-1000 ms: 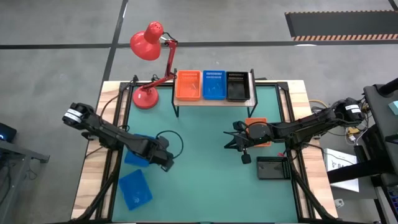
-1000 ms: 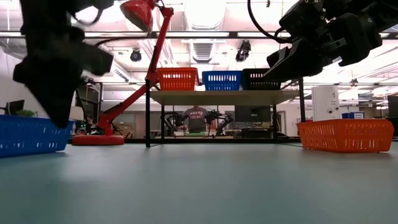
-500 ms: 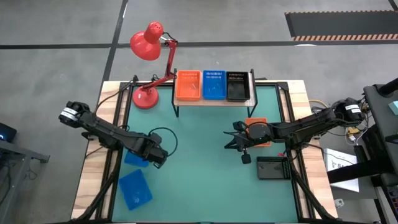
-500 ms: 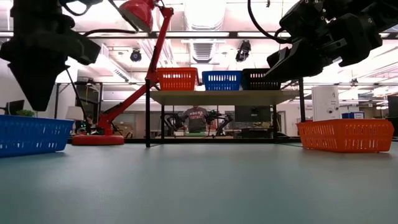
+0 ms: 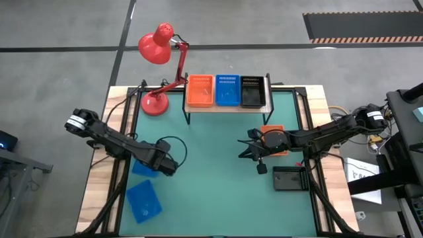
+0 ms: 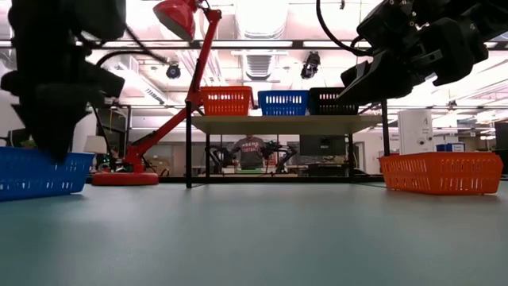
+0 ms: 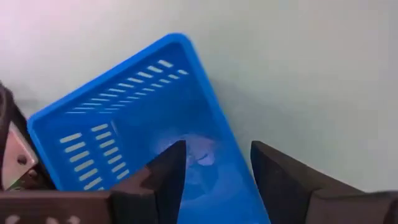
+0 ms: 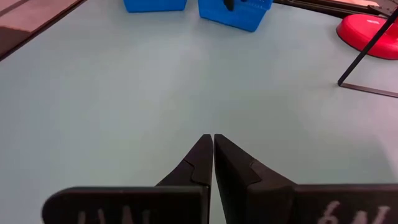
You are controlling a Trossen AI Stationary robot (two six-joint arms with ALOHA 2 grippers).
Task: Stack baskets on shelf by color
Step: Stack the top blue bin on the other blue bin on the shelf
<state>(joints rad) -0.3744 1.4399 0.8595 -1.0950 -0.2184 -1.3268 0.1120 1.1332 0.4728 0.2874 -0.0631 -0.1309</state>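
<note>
— Where are our tools?

— Our left tool (image 7: pixel 211 168), fingers parted, hangs over the rim of a blue mesh-sided plastic basket (image 5: pixel 144 165) near the green tabletop's (image 5: pixel 211 198) left edge. Our right tool (image 8: pixel 212 152) is pinched closed above bare tabletop.

— And the shelf?

— The light-wood shelf (image 5: pixel 228 106) at the far edge carries one orange-red (image 5: pixel 199 90), one blue (image 5: pixel 227 90) and one black basket (image 5: pixel 251 91). We see open green across the middle.
</note>
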